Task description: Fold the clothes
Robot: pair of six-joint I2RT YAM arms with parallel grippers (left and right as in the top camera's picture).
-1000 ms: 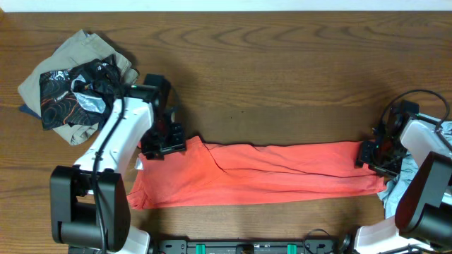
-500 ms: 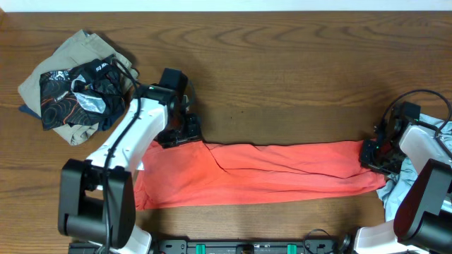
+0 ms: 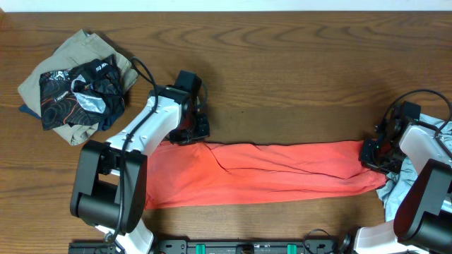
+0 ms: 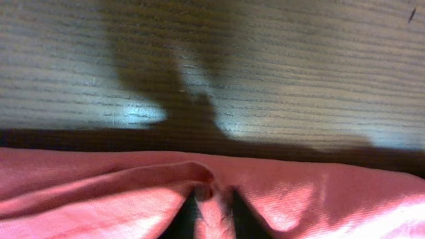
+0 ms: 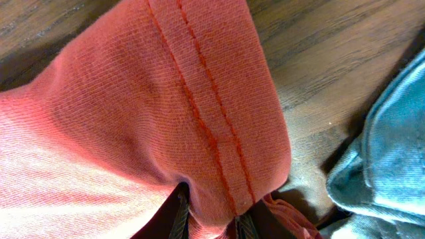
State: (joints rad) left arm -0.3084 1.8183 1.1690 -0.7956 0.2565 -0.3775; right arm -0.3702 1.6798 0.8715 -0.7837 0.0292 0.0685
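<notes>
Red-orange knit garment (image 3: 282, 173) stretched along front edge of brown wooden table (image 3: 282, 70); left gripper (image 3: 189, 135) and right gripper (image 3: 371, 154) clamp its ends.

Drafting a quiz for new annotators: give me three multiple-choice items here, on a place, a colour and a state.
1. Where in the overhead view is the clothes pile? A) upper left B) centre C) lower right
2. What colour is the stretched garment? A) green B) orange-red C) white
3. The left gripper is: A) open over bare wood B) holding the pile C) shut on the stretched garment
Key: A, it lies in the upper-left corner; B, plain in every view; C, cloth is pinched between its fingers.
</notes>
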